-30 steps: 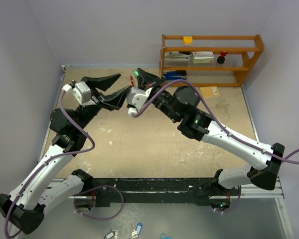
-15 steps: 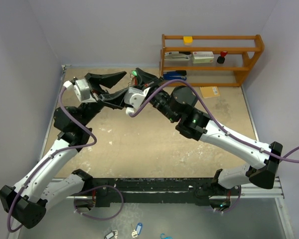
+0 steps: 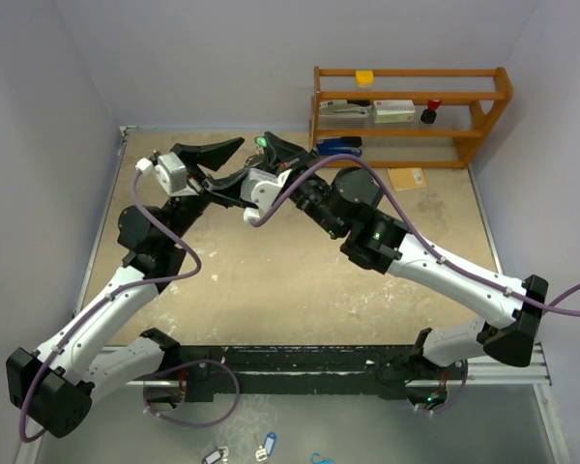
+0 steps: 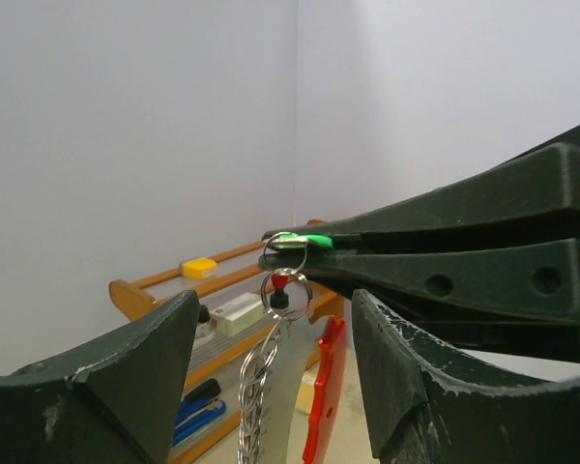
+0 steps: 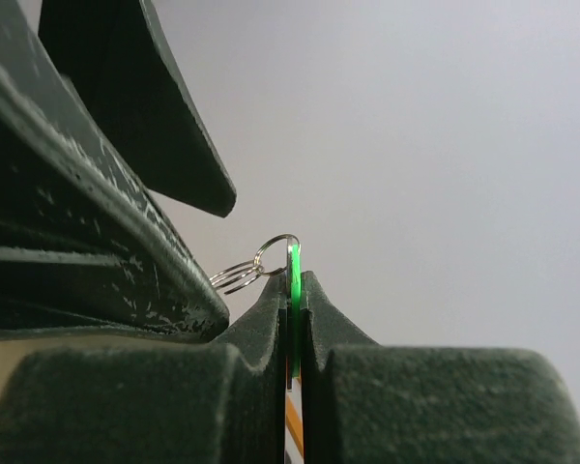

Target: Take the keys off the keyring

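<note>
Keys [image 4: 307,241] showed only as a thin pale-green sliver, pinched between the fully closed fingers of the right tool [image 5: 293,282], held above the worktop [image 3: 271,280] near the middle of its far edge. A small split ring [image 4: 288,255] hung from it, and below that the keyring [image 4: 322,406], its red plastic and silver chain [image 4: 255,391] cut off at the bottom of the left wrist view. The left tool [image 4: 275,304] stood partly open and held nothing, with a finger on either side of the dangling chain and apart from it. Print on the boxes [image 3: 393,109] on the wooden shelf [image 3: 406,72] at the far right corner was too small to read.
</note>
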### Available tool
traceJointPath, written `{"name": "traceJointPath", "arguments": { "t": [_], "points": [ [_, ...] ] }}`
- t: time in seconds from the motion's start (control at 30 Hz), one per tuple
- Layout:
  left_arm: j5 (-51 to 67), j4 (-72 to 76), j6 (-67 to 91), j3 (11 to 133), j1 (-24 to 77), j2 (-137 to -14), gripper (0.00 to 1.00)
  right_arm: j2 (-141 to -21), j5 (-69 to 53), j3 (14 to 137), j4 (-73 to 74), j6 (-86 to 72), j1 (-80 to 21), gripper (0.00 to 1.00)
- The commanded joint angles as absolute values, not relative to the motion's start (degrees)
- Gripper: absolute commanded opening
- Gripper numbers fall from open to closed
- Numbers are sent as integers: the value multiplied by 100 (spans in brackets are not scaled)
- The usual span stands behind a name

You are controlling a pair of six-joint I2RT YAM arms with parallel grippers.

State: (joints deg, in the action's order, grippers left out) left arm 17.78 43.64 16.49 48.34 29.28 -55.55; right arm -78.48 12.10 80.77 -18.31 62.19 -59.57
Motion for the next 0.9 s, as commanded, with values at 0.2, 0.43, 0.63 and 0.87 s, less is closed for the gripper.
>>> {"name": "traceJointPath", "arguments": {
  "t": [0.2,0.43,0.63,0.87],
  "points": [
    [1247,5334,1187,4588,2944,-5713,62,-7678,1124,8466,-2198,6213,-6086,0],
    [1003,6052,1205,4402,2947,-5757,62,-7707,1151,8473,-2195,6267,-6126,0],
    [1022,6475,1360,4419,2953,-5916,61,-7743,1159,8482,-2206,6297,-6151,0],
    [1202,6524,1431,4527,2953,-6077,60,-7693,1149,8419,-2224,6319,-6174,0]
  ]
}}
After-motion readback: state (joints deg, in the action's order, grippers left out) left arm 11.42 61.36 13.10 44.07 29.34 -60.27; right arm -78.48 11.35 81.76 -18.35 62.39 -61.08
